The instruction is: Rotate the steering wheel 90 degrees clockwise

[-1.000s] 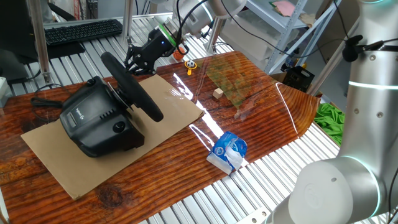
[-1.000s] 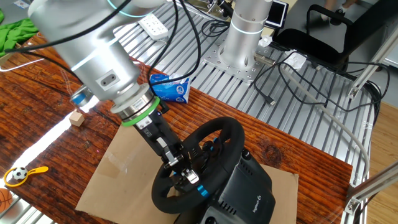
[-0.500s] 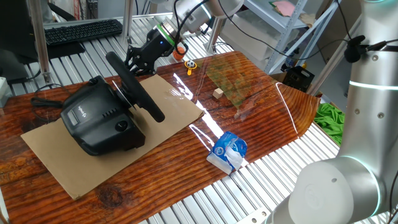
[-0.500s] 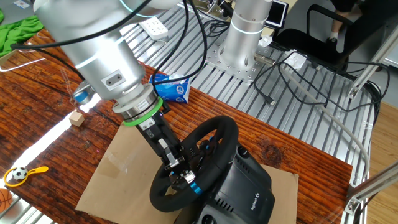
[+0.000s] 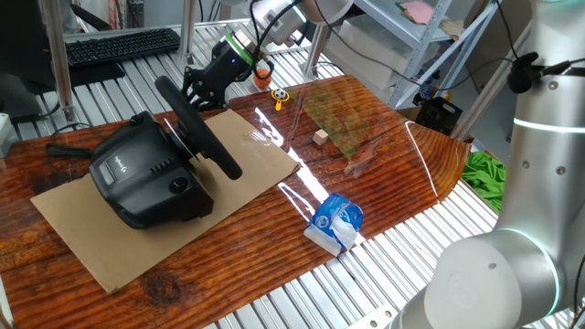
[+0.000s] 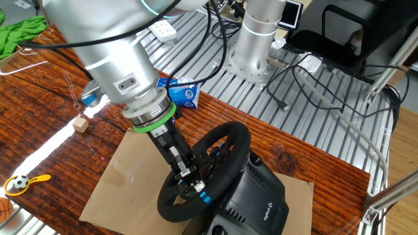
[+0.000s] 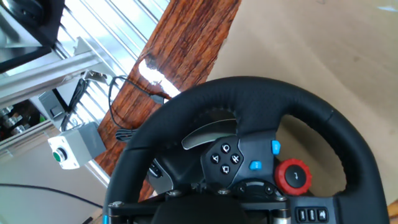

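From one fixed view, my gripper (image 5: pixel 194 95) sits in the upper left of the frame, against the top of the steering wheel (image 5: pixel 196 128), which stands on its black base (image 5: pixel 142 178) on the cardboard sheet (image 5: pixel 155 224). I judge the turning step is in hand.

From the other fixed view, low in the centre, my gripper (image 6: pixel 189 183) is buried in the wheel's hub region; my fingers seem to be clamped on a spoke, but I cannot tell for sure.

In the hand view, the steering wheel (image 7: pixel 249 106) fills the frame, with the red button (image 7: pixel 293 177) at lower right. Next I should sweep clockwise around the hub, holding my grip so it does not slip.
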`<state>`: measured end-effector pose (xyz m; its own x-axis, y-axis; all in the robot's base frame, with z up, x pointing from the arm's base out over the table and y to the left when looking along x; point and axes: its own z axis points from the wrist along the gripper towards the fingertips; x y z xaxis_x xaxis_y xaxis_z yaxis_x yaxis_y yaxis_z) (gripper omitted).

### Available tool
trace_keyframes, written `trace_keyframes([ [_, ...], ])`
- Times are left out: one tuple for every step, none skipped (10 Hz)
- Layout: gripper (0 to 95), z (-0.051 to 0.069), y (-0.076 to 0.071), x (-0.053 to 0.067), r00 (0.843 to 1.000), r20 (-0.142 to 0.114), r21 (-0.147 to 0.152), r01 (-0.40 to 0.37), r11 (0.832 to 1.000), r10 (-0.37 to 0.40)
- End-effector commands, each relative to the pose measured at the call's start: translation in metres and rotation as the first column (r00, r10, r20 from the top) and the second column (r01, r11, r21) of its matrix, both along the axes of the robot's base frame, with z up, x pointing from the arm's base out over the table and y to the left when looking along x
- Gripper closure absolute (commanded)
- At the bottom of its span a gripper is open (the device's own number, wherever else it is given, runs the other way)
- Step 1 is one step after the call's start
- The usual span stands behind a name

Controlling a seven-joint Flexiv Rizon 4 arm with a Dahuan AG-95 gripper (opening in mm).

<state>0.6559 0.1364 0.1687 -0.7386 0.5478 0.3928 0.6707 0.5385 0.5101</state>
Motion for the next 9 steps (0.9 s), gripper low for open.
trace_keyframes([
  [95.0, 0.004, 0.001, 0.0, 0.999, -0.034, 0.06, 0.041, 0.997, -0.039],
  [95.0, 0.01, 0.003, -0.001, 0.996, -0.062, 0.099, 0.068, 0.993, -0.062],
  [95.0, 0.015, 0.005, -0.002, 0.996, -0.068, 0.098, 0.073, 0.993, -0.066],
  [95.0, 0.019, 0.007, -0.003, 0.995, -0.073, 0.097, 0.077, 0.992, -0.07],
  [95.0, 0.023, 0.009, -0.004, 0.994, -0.08, 0.098, 0.084, 0.992, -0.077],
  [95.0, 0.029, 0.013, -0.006, 0.993, -0.087, 0.096, 0.092, 0.991, -0.084],
  [95.0, 0.033, 0.016, -0.007, 0.992, -0.09, 0.098, 0.097, 0.991, -0.088],
  [95.0, 0.036, 0.021, -0.008, 0.992, -0.092, 0.093, 0.101, 0.991, -0.092],
  [95.0, 0.039, 0.027, -0.009, 0.991, -0.095, 0.095, 0.104, 0.99, -0.095],
])
